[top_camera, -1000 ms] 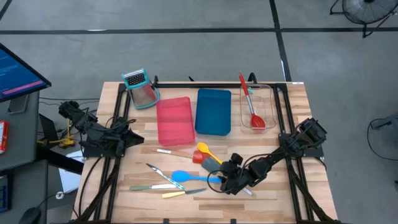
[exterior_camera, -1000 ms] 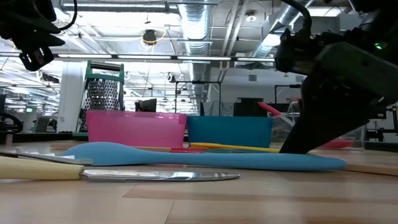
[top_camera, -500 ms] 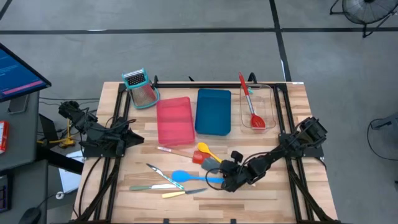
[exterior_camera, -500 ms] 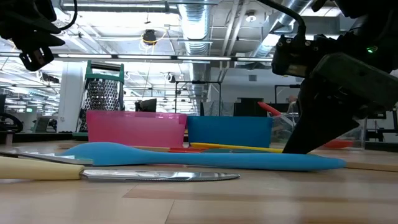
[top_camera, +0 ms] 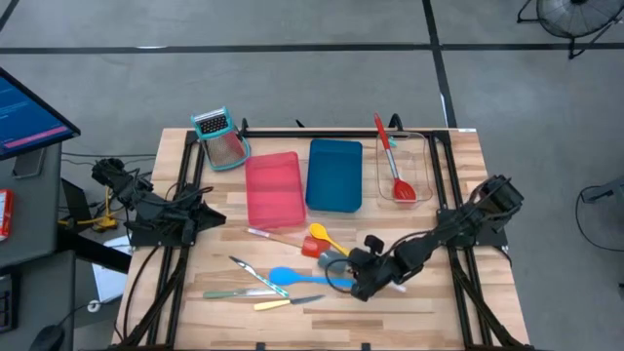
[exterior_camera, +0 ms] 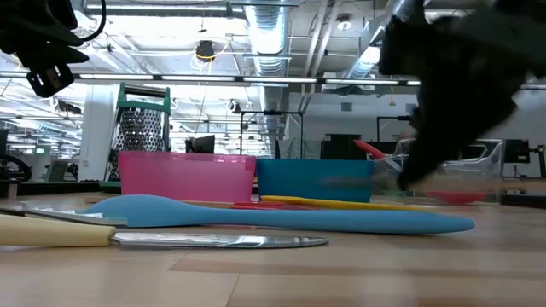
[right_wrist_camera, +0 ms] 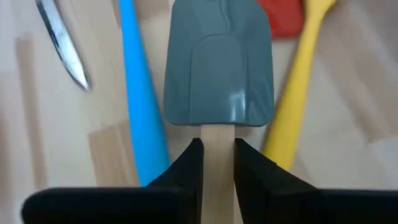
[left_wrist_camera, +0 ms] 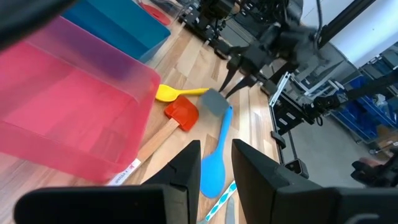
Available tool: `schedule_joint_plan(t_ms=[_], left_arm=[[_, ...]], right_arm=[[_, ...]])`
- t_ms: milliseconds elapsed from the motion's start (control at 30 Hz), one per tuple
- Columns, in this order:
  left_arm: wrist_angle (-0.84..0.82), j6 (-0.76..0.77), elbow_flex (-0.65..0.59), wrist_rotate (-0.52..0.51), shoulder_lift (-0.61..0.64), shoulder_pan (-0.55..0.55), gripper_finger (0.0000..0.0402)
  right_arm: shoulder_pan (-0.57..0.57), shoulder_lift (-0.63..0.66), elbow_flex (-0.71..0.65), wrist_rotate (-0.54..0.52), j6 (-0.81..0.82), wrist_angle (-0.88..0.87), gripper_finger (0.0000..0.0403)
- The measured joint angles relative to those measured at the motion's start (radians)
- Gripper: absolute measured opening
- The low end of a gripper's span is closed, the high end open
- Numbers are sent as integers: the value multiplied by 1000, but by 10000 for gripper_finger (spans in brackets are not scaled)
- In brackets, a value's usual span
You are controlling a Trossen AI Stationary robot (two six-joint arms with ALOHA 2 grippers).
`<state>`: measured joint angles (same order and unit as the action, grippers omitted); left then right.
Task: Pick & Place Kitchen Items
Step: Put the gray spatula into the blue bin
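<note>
High view, right arm: it reaches in low from the right side, and the right gripper (top_camera: 363, 280) is down among the tools near the front middle of the table (top_camera: 429, 302).
High view, left arm: it waits folded at the left edge, and the left gripper (top_camera: 210, 216) points in at the table.
High view, what changed: the right arm's elbow has swung out to the right since a second ago. The left arm has not moved.
High view, tools: the blue spoon (top_camera: 292, 279) and yellow spoon (top_camera: 320, 235) lie just beside the right gripper. The long red spoon (top_camera: 392, 166) lies in the clear tray (top_camera: 421, 156).
Low view: the right arm is a dark blur, higher than before. The blue spoon (exterior_camera: 281, 217) lies flat.
Left wrist view: the left fingers (left_wrist_camera: 186, 171) stand a little apart and hold nothing.
Right wrist view: the two right fingers (right_wrist_camera: 189, 158) are pressed on the wooden handle of the grey spatula (right_wrist_camera: 219, 68), one on each side.
</note>
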<state>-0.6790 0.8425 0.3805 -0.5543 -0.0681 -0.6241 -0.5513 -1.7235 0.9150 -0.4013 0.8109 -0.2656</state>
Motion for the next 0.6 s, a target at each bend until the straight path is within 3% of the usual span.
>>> schedule_joint_plan(t_ms=[300, 600], left_arm=[[0, 0, 0, 3, 0, 0, 76], [0, 0, 0, 3, 0, 0, 76]], right_arm=[[111, 188, 2, -22, -104, 11, 56], [402, 301, 3, -16, -139, -35, 56]])
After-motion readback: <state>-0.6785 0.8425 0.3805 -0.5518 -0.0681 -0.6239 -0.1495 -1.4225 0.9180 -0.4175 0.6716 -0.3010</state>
